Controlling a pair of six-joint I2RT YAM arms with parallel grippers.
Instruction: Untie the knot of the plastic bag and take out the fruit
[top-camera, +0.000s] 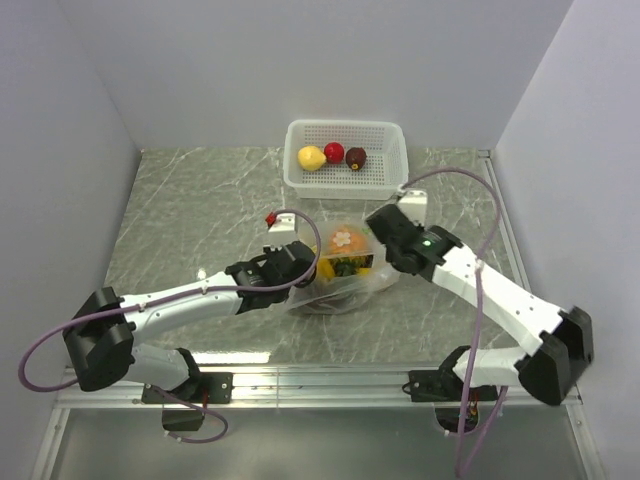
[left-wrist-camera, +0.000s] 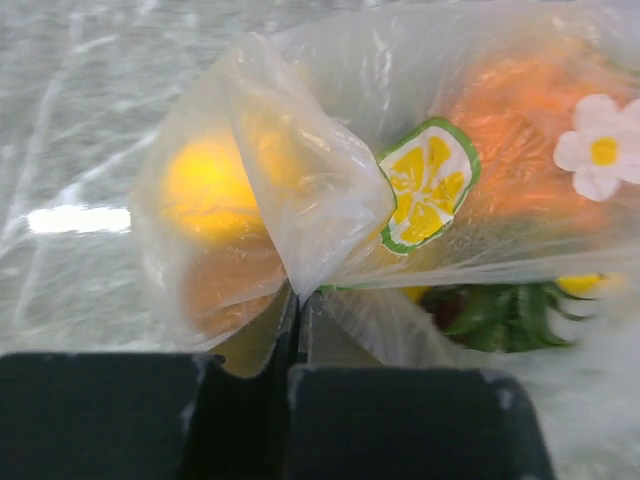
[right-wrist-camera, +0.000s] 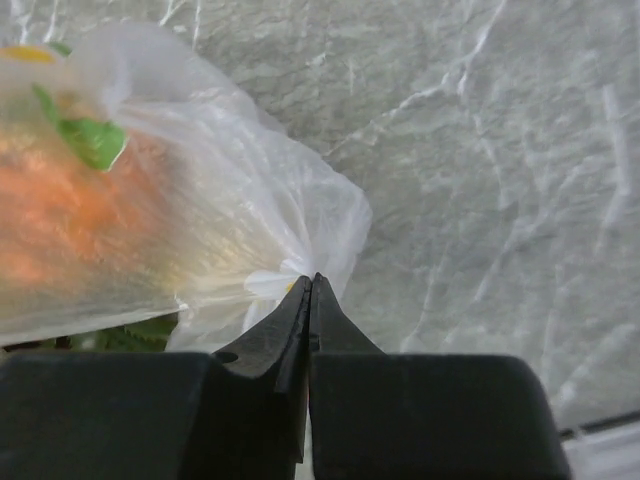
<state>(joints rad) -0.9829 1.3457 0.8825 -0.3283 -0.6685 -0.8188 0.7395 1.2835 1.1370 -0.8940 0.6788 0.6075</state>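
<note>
Left claw (left-wrist-camera: 297, 298): I grip the plastic bag (left-wrist-camera: 330, 200) by its left fold | right claw (right-wrist-camera: 309, 282): clamped on its right corner, so the two can pull it apart | bag mid-worktop (top-camera: 180, 200), near side of basket (top-camera: 345, 124), fruit (left-wrist-camera: 205, 185) inside | knot out of my view, perhaps already loose

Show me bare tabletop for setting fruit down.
Free: the table left of the white basket, and the near strip in front of the plastic bag. Crowded: the middle, where left claw and right claw pinch that bag.
</note>
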